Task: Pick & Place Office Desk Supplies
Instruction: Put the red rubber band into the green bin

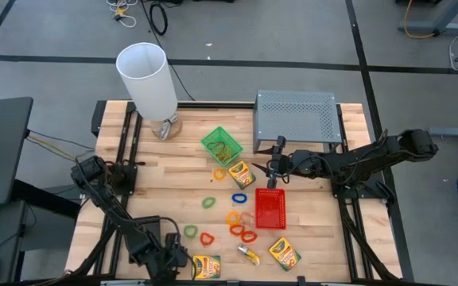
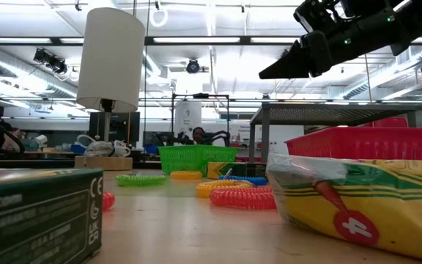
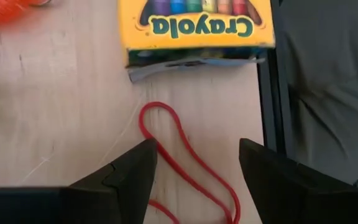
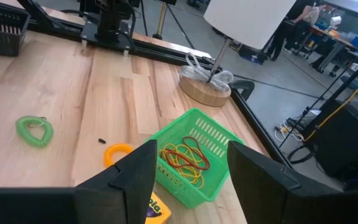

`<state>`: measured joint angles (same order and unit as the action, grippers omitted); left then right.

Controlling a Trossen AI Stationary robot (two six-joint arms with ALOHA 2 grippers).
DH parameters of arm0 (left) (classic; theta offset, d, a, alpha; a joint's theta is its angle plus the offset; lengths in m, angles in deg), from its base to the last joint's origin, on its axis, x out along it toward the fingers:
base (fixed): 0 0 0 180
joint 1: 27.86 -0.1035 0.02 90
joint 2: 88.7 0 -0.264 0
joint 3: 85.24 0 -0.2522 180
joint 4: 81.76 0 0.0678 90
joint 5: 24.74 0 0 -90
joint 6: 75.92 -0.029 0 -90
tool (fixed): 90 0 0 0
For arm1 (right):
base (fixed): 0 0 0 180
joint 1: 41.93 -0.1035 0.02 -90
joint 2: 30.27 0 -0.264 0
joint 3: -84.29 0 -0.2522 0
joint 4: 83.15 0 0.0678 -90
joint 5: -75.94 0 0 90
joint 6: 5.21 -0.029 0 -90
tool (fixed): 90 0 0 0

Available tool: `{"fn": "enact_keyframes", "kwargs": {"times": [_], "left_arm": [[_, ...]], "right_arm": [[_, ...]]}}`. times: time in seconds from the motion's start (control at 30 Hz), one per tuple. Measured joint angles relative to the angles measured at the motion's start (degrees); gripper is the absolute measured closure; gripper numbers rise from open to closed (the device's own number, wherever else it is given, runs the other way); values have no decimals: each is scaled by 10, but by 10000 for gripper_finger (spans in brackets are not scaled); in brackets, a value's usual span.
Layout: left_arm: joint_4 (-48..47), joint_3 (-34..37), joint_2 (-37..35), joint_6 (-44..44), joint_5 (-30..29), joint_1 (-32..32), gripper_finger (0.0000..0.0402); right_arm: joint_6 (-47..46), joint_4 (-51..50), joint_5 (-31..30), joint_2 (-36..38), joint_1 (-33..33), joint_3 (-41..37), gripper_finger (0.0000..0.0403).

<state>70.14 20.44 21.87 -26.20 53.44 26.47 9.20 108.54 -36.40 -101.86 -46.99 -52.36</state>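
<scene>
Wooden table top (image 1: 157, 171), butcher-block finish, on a dark frame over grey floor; a workshop room lies beyond. Left gripper (image 1: 180, 260) sits low at the near edge, fingers apart, nothing between them; directly below lies a thin red rubber band (image 3: 188, 163) on bare wood, and just beyond it a crayon box (image 3: 196, 28) near the table edge. Right gripper (image 1: 275, 167) hangs above the table, ahead of the grey perforated riser (image 1: 296, 117), fingers apart and empty. Green tray (image 4: 191, 155) holds red and yellow rubber bands (image 4: 184, 155); it stands near the lamp's wooden base (image 4: 205, 89). Red tray (image 1: 269, 209) stands below the right gripper. Coloured loop bands (image 1: 242, 226) lie scattered to the left of the red tray; one green loop (image 4: 34, 131) lies well apart. A second crayon box (image 1: 240, 173) lies just beside the green tray, a third (image 1: 285, 253) near the front edge
</scene>
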Motion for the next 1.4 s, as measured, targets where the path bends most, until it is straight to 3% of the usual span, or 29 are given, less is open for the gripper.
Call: {"fn": "enact_keyframes", "kwargs": {"times": [0.23, 0.6, 0.83, 1.27, 1.4], "left_arm": [[-7, 1, 2, -1, -23, 1, 195], [-37, 1, 3, -22, -54, -3, 390], [-58, 0, -5, -41, -51, -7, 398], [-229, 4, -105, -42, -156, -20, 400], [-235, 3, -136, -59, -152, -28, 400]], "right_arm": [[0, 0, -2, 0, 0, 0, 197], [-2, 0, -3, 0, 0, 0, 197], [0, 0, -4, 0, 0, 0, 197], [-2, 4, -6, 0, 0, 0, 197], [-2, 4, -6, 0, 0, 0, 197]]}}
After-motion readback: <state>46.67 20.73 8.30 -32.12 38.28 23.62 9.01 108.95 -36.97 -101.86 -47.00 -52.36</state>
